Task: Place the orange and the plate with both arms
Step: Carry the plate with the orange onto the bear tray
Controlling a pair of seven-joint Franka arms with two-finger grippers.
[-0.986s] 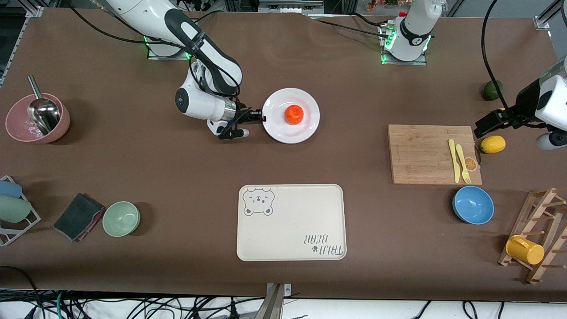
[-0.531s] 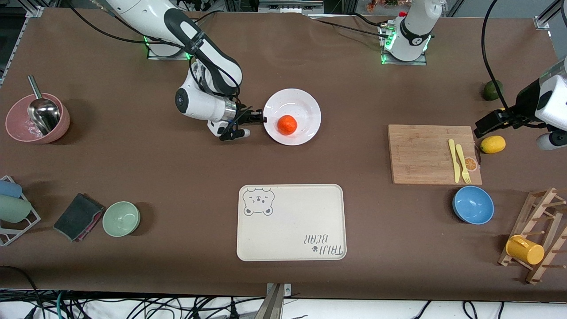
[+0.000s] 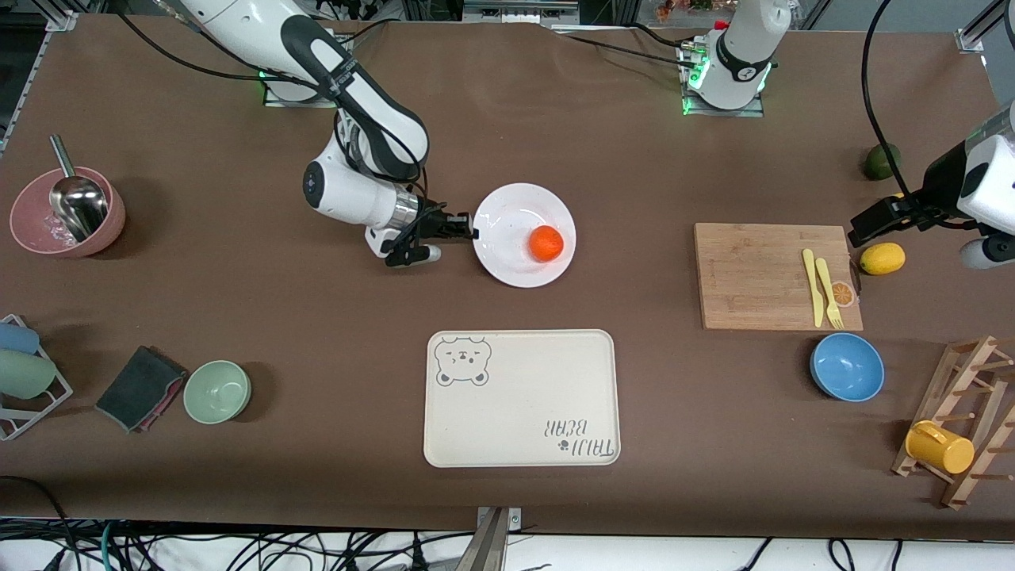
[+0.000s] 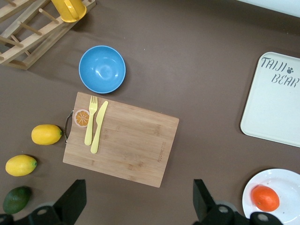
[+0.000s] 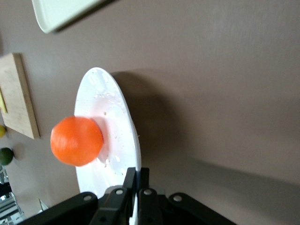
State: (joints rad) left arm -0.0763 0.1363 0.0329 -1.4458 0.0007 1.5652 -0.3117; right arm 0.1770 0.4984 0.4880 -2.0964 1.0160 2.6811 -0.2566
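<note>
1. The right gripper has its jaws pinched tight on the rim of the plate, at the edge toward the right arm's end of the bench.
2. In the right wrist view the plate shows edge-on, with the jaws clamped thin over its rim and a shadow on the brown cloth beside it (whether the plate is lifted clear I cannot tell).
3. The orange sits on the plate, off centre, toward the edge away from the right gripper.
4. The cream tray with the bear drawing lies nearer to the front camera than the plate, well apart from it.
5. The left gripper waits with jaws spread wide, up over the cutting board's end beside a lemon.
6. The left wrist view looks down on the cutting board, the yellow fork and knife on it, the blue bowl, and the orange on the plate.
</note>
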